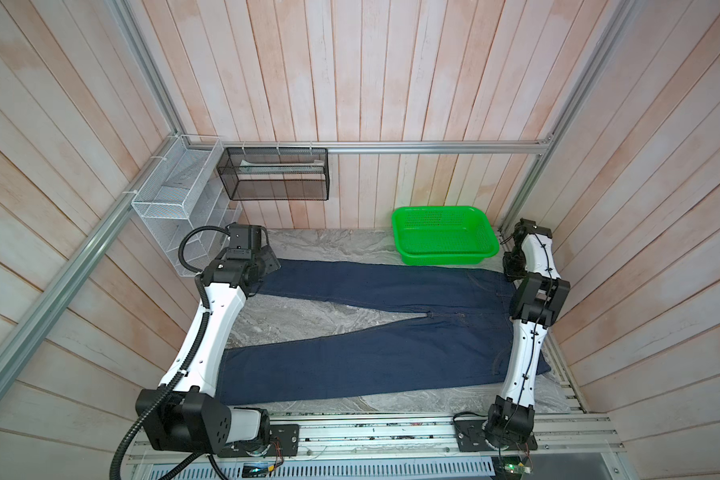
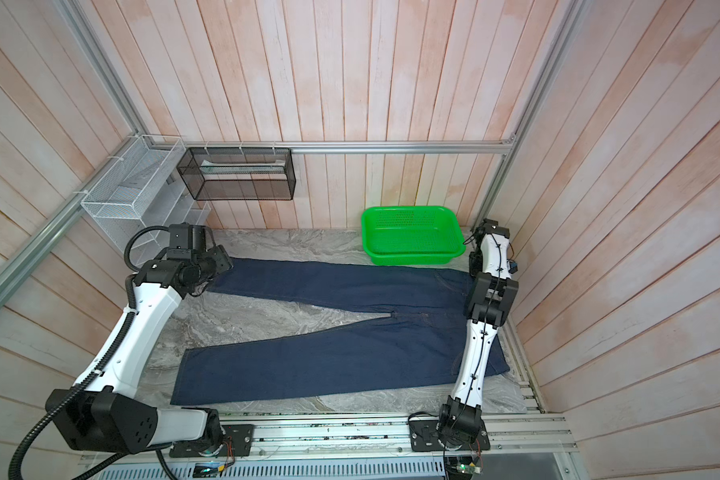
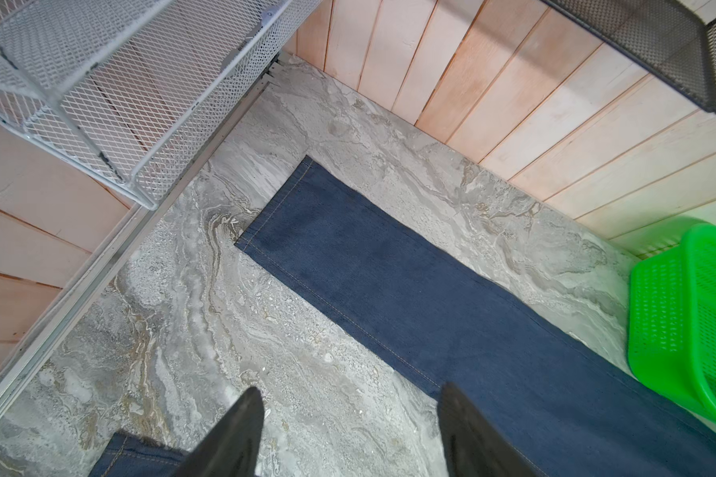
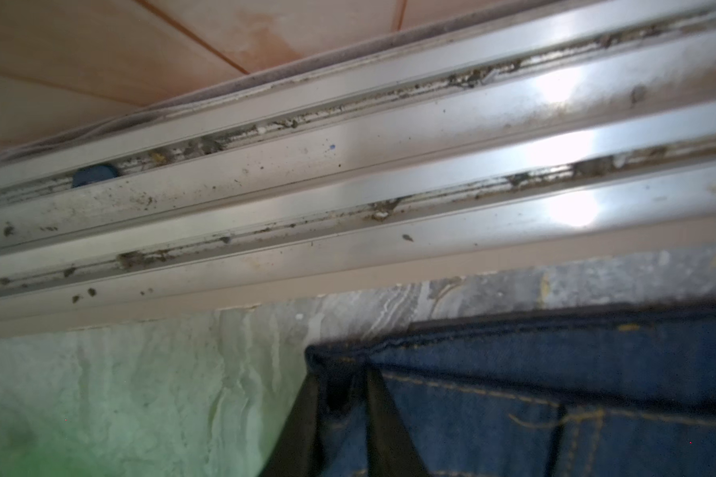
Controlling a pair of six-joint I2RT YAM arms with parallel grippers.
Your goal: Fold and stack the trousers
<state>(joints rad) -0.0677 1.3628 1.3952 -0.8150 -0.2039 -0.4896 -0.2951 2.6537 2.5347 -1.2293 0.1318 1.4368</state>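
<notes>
Where the jeans (image 1: 371, 365) lie flat on the marbled table (image 1: 308, 320), the waist points to 3 o'clock and the two legs splay toward 9 o'clock in both top views. A green perforated basket (image 1: 445, 259) sits just beyond the waist at about 1 o'clock. Right gripper (image 4: 340, 371): jaws nearly together on the far waistband corner (image 4: 321, 357), with denim pinched between them. Left gripper (image 3: 350, 388): jaws wide apart, holding nothing, poised above the far leg near its hem (image 3: 273, 202) at 10 o'clock. Handling: denim is probably heavy for cloth, limp yet stiffer than thin fabric, and not fragile; it should drag rather than slide on the table. The best holds are likely the thick stitched edges — waistband corners and hems — so that both layers lift together.
</notes>
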